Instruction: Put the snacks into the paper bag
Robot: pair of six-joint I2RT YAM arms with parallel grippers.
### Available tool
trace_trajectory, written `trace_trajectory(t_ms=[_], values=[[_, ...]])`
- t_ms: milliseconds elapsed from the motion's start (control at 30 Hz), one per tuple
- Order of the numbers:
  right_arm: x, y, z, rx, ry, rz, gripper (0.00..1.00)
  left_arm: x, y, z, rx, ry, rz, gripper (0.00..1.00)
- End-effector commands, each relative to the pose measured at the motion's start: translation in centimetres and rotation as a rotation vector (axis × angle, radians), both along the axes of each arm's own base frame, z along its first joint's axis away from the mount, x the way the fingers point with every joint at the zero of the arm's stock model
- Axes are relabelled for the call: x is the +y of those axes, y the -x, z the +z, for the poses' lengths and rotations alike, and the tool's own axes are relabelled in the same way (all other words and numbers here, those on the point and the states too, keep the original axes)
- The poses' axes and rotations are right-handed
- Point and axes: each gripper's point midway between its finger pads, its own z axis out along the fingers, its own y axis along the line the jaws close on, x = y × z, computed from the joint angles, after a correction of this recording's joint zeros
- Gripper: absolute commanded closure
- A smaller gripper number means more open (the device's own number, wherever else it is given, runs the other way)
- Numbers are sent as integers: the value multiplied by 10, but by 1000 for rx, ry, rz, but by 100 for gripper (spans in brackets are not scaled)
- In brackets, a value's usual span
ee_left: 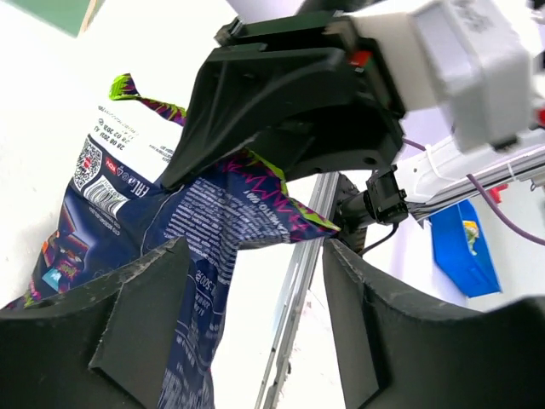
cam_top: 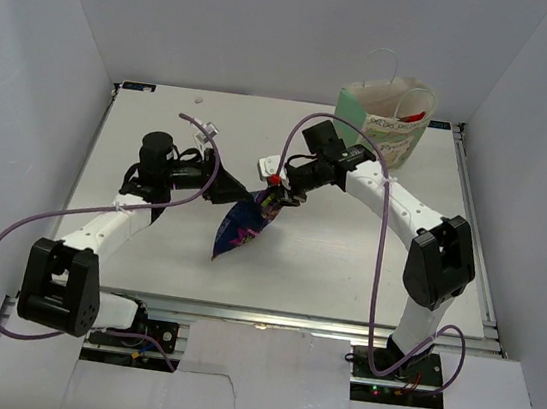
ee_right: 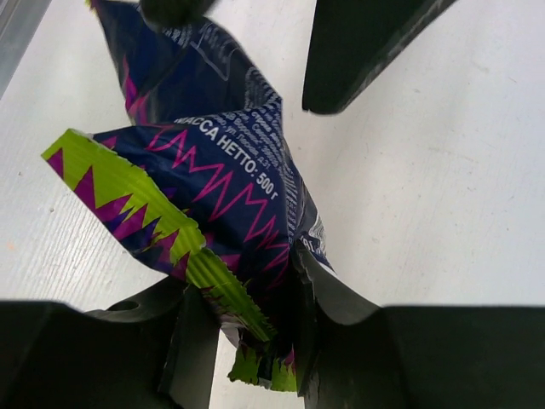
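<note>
From above, my right claw pinches the top corner of the dark-blue bag over the middle of the table. My left claw gapes just beside it, gripping nothing. I judge this a handover. Next I must lift the snack to the paper bag, far right.

Left wrist: a barcode and tiny print.

Right wrist: "МАССА НЕТТО: 500 г".

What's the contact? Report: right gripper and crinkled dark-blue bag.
Touching. Right wrist view: right gripper pinches the crinkled dark-blue bag at its green seam.
</note>
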Motion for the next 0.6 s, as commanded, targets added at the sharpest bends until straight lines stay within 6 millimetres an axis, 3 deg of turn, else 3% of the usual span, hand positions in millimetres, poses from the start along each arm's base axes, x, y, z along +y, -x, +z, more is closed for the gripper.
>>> trace_trajectory(t_ms=[0, 100, 267, 333, 500, 567], values=[[-3, 7, 52, -35, -118, 15, 92, -1, 9, 33, -144, 26, -35, 25], [-7, 3, 59, -49, -127, -1, 92, 1, 12, 38, -159, 28, -29, 24], [-17, -15, 87, -122, -157, -46, 92, 14, 7, 56, -241, -13, 68, 21], [-22, -26, 107, -164, -180, -72, 92, 20, -3, 67, -286, -49, 139, 20], [-38, -54, 172, -277, -260, -153, 92, 33, -4, 71, -320, -127, 222, 20], [-51, -71, 213, -356, -313, -201, 92, 35, 1, 71, -332, -128, 246, 20]])
